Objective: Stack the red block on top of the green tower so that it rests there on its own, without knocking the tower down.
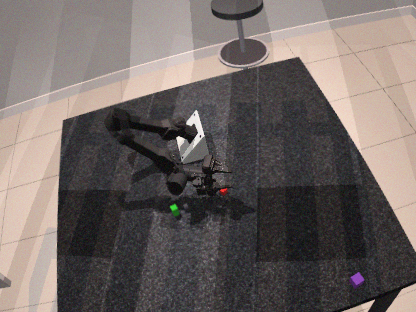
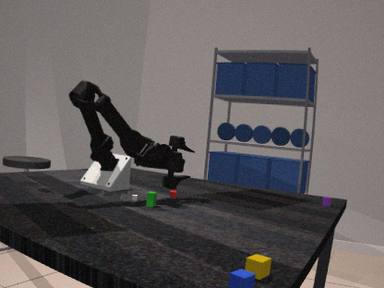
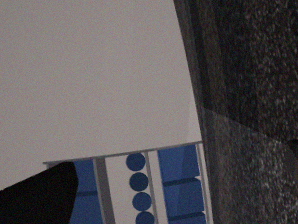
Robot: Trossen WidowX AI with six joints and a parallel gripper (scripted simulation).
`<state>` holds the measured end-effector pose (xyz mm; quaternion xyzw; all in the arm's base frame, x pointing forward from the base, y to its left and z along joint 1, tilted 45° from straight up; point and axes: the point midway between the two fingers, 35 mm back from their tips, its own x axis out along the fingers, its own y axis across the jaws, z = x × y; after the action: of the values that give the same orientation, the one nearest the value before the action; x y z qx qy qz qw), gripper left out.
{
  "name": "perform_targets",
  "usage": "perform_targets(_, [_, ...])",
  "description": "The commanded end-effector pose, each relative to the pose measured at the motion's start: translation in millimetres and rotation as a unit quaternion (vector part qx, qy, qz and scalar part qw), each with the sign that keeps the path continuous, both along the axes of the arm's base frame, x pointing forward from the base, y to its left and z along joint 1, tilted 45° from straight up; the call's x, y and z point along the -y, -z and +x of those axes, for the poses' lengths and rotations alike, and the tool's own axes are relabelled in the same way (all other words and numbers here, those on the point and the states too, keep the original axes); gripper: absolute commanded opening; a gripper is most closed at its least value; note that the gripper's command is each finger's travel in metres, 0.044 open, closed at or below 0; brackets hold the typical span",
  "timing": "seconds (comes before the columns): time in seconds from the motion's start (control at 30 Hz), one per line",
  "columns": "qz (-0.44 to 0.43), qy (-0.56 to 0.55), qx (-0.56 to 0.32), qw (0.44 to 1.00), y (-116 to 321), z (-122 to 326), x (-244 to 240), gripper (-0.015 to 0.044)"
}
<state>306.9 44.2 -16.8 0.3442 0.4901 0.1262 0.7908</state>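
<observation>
On the dark table (image 1: 300, 150), the red block (image 1: 223, 190) lies flat just beside the gripper (image 1: 214, 176), which is spread almost to its full width and has nothing between its fingers. The green tower (image 1: 174, 209) stands upright a little way off, nearer the table's front edge, with a small pale block (image 2: 135, 198) close beside it.

The main risk, as I judge it, is the tower itself: it is narrow and tall, so a brush from a finger or the forearm on the way over could tip it. A crooked grip on the red block could also leave it tilted when released, so that it slides off the top. The gripper sits low and near the block, so closing off-centre might push the block away instead of catching it.

The pale block near the tower's foot leaves little room for a low approach. A purple block (image 1: 357, 279) sits well apart at the far corner, and the yellow block (image 2: 258, 266) and blue block (image 2: 241, 279) lie near the front edge, out of the way.
</observation>
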Motion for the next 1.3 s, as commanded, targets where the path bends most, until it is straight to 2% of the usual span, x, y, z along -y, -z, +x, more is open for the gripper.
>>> perform_targets(0.0, [-0.079,-0.022,-0.060,0.995,19,2,-7,0.0440])
perform_targets(0.23, [-0.239,-0.083,-0.157,0.955,43,-10,-13,0.0440])
perform_targets(0.53, [-0.451,-0.176,-0.236,0.842,45,-27,-3,0.0440])
perform_targets(0.8, [-0.637,-0.279,-0.283,0.660,11,-33,14,0.0440])
perform_targets(0.87, [-0.650,-0.287,-0.285,0.643,7,-31,14,0.0440])
perform_targets(1.27, [-0.651,-0.288,-0.285,0.642,19,-32,26,0.0440])
